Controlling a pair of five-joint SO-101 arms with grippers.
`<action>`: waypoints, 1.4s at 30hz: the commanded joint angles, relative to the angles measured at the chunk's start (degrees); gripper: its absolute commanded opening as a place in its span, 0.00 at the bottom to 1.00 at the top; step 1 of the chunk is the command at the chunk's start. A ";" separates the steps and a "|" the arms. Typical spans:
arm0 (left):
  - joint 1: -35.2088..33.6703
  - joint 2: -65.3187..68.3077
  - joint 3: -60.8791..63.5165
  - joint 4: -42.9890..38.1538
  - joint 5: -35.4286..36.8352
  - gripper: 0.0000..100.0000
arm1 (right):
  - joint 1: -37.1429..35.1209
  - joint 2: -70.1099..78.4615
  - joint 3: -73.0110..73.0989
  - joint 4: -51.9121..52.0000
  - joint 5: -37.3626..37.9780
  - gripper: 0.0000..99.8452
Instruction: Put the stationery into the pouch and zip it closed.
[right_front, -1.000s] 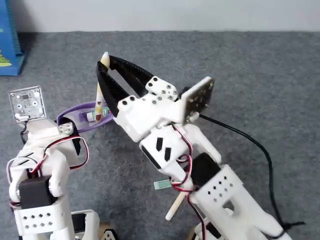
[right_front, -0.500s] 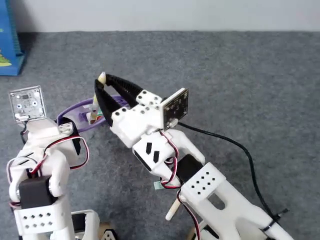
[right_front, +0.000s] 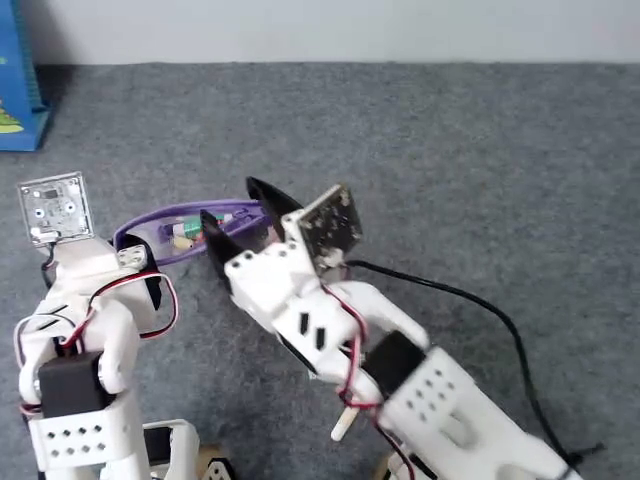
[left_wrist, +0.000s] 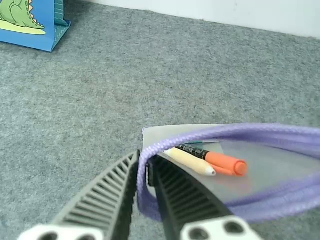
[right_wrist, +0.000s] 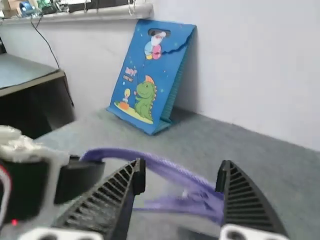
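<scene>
The purple pouch (right_front: 160, 222) lies open on the grey carpet, and my left gripper (left_wrist: 144, 169) is shut on the near end of its rim (left_wrist: 235, 134). Inside lie a cream pen (left_wrist: 192, 162) and an orange-capped marker (left_wrist: 222, 161). My right gripper (right_front: 228, 200) hangs low over the other end of the pouch. It is open with nothing between its black fingers (right_wrist: 114, 199). The pouch's purple rim (right_wrist: 167, 170) runs just beyond them.
A cream stick (right_front: 347, 418) lies on the carpet under the right arm. A blue gift bag (right_wrist: 150, 75) leans against the wall at the far left (right_front: 14, 90). The right arm's black cable (right_front: 480, 300) trails over the carpet to the right.
My right gripper came down from above toward the pouch and let go of the cream pen it held upright; the gripper is now open. The left arm stayed still.
</scene>
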 joint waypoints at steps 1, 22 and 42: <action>-0.26 0.70 0.75 -0.26 0.18 0.01 | 3.30 -6.90 -2.46 14.20 0.26 0.18; -0.26 0.70 0.92 0.00 0.18 0.01 | 22.46 -9.54 4.22 57.98 -15.82 0.23; -0.35 0.70 1.45 0.00 0.09 0.01 | 28.79 16.22 5.27 48.84 -14.07 0.19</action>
